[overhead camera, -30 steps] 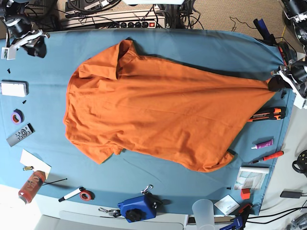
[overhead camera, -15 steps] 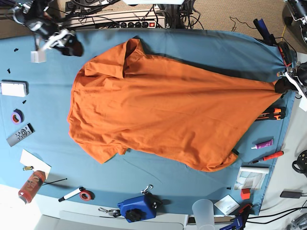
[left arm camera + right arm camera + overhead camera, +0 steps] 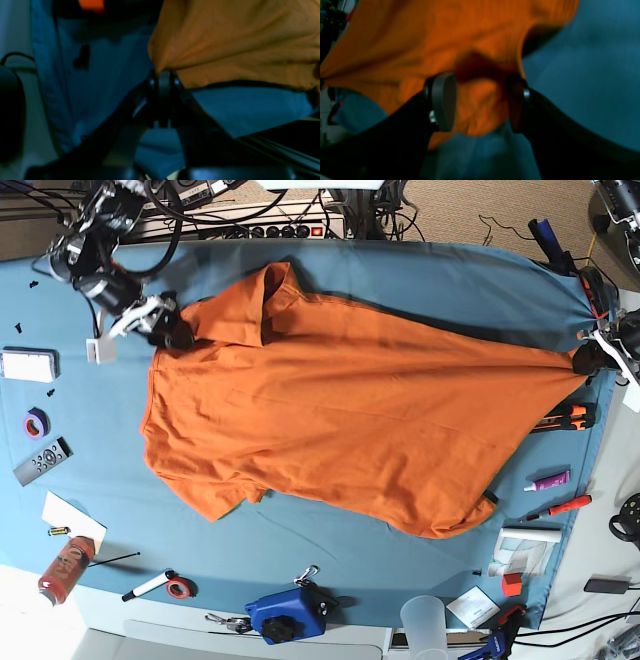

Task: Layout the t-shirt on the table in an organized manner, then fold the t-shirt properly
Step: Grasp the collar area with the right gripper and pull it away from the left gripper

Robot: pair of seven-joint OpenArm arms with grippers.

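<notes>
Since the earlier frames the right arm has travelled from the far corner of the surface (image 3: pixel 420 280) down to the shoulder of the t-shirt (image 3: pixel 340 430), and the shirt has shifted a little toward the left arm's side.

The surface, covered with blue cloth, is the largest thing here. The orange t-shirt lies across its middle, collar and sleeves toward the right arm, hem drawn into a point at the edge where the left arm waits. The cloth is pulled long and narrow, not yet spread flat, so I judge that the layout step is still in progress.

The left hand (image 3: pixel 590 358) is closed on the hem corner; in its wrist view the jaws are together with orange fabric pinched between them. The right hand (image 3: pixel 480 102) is open, and its two fingers stand on either side of a fold of the shoulder fabric, but they do not yet press it.

Small tools lie near the left hand: an orange and black cutter (image 3: pixel 562 418), a small purple tube (image 3: pixel 548 480) and an orange pen (image 3: pixel 562 507).

What could go wrong: if the right hand closes on too thick a bunch, it may take two layers and the shoulder will not open. If the left hand pulls further, the hem may slip off the surface edge or drag over the tools.
</notes>
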